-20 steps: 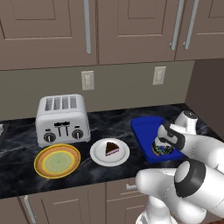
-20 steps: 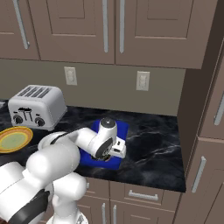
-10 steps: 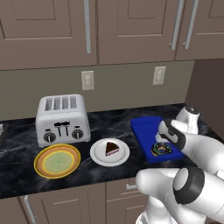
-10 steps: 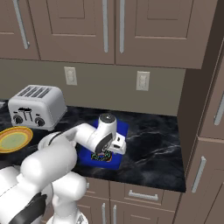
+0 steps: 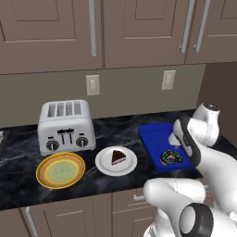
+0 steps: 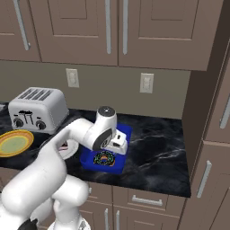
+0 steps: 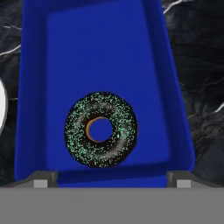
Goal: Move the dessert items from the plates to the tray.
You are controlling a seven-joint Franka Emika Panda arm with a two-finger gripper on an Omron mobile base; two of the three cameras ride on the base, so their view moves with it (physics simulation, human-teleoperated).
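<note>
The chocolate-frosted donut (image 7: 101, 129) with coloured sprinkles lies flat on the deep-blue tray (image 7: 105, 52), near its front end. My gripper (image 7: 109, 183) hangs open just above the donut (image 5: 170, 157), its tips spread wide and touching nothing. In the left base view the gripper (image 5: 177, 142) hovers over the tray (image 5: 155, 136). The dark cake wedge (image 5: 118, 156) with a pink layer rests on the white plate (image 5: 104, 164), left of the tray. Further left, the orange-rimmed plate (image 5: 60, 170) with a green centre holds nothing.
A silver four-slot toaster (image 5: 67, 125) stands behind the two plates on the black marble counter (image 6: 157, 148). Wall cabinets hang above, and a tall cabinet side bounds the counter at the right (image 6: 211, 117).
The gripper rose slightly above the donut on the tray. The donut now lies free on the tray.
</note>
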